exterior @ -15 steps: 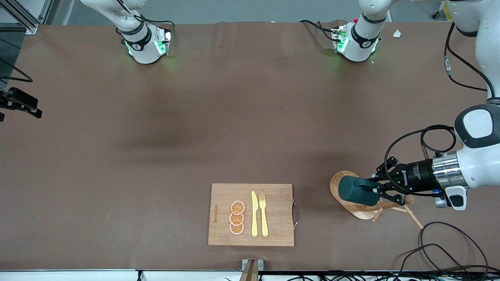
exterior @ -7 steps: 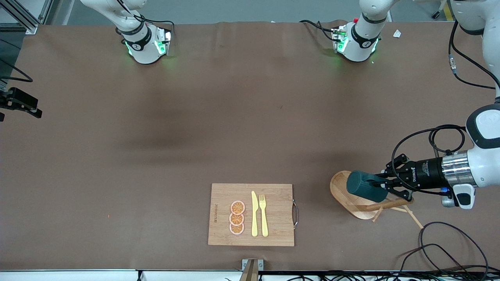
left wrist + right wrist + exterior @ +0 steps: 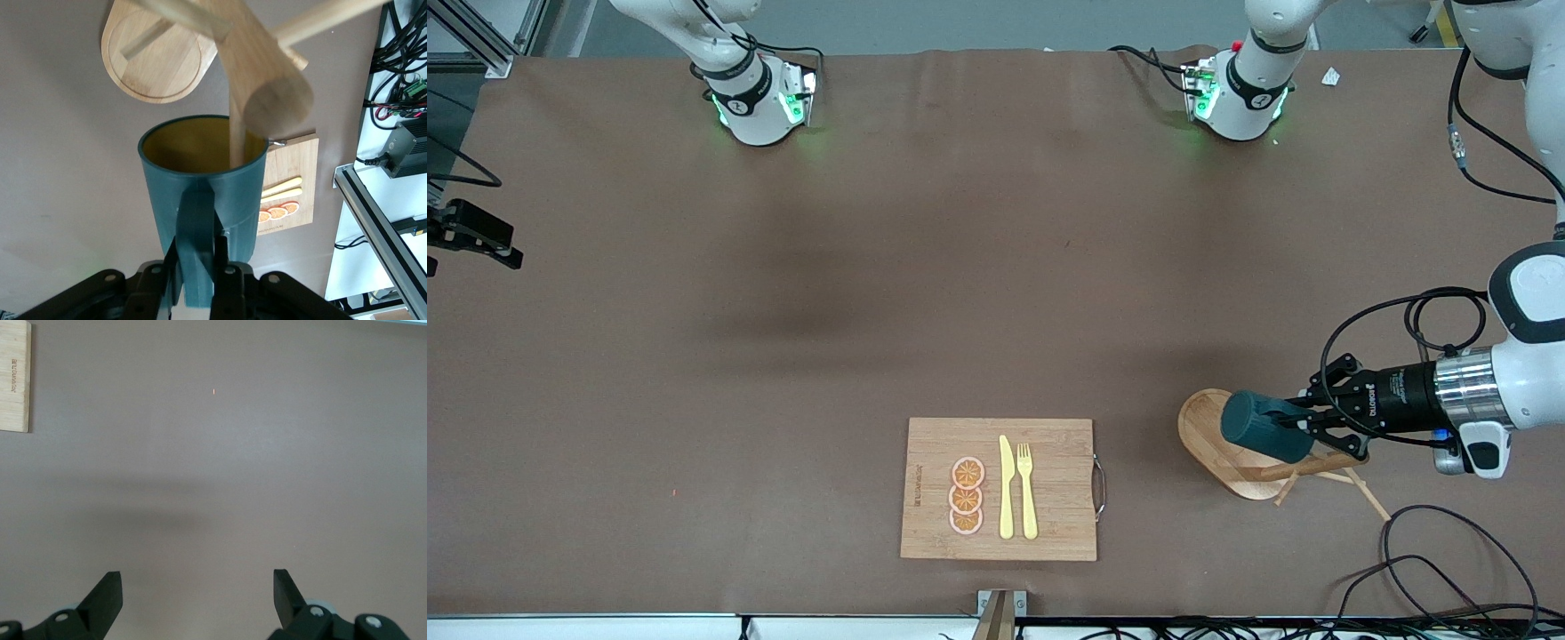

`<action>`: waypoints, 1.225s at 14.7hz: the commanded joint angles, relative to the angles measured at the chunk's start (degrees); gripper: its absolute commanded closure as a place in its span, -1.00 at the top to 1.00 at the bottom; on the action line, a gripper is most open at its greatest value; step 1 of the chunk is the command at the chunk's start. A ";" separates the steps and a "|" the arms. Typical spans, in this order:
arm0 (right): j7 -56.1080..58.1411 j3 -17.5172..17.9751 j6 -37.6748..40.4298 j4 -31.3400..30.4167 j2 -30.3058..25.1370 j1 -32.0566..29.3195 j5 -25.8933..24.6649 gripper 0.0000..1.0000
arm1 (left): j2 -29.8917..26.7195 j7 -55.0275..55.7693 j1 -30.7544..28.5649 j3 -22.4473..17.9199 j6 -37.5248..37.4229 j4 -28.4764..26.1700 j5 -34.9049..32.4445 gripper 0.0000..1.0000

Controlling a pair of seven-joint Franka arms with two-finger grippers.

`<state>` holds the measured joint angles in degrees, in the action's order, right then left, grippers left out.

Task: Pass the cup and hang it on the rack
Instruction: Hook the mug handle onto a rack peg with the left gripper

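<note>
The dark teal cup (image 3: 1258,427) lies on its side in the air over the wooden rack (image 3: 1205,431), near the left arm's end of the table. My left gripper (image 3: 1303,427) is shut on the cup's loop handle. In the left wrist view the fingers (image 3: 223,263) clamp the handle, and the cup (image 3: 200,180) shows its brownish-gold inside. The rack's thick post (image 3: 267,87) stands right at the cup's rim, with its oval base (image 3: 153,60) below. My right gripper (image 3: 197,593) is open and empty over bare table; it is partly in the front view, at the far left edge.
A bamboo cutting board (image 3: 1049,489) with a yellow knife, a fork and orange slices lies near the front edge, mid-table. Its corner shows in the right wrist view (image 3: 15,377). Loose black cables (image 3: 1449,569) lie by the rack at the near corner.
My left gripper has carried the cup a little toward the left arm's end of the table, over the rack's post. Most of that move came early; it has nearly stopped.
</note>
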<state>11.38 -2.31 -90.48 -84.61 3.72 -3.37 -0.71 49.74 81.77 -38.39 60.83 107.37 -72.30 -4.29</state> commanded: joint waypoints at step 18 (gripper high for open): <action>-0.22 0.29 0.48 -0.12 -0.20 -0.41 0.19 1.00 | -0.61 -3.63 -1.16 -1.42 0.20 0.06 0.42 -0.97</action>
<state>11.38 -2.32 -90.39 -84.61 3.72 -3.37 -0.71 49.74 79.50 -39.40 59.77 107.52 -72.24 -4.29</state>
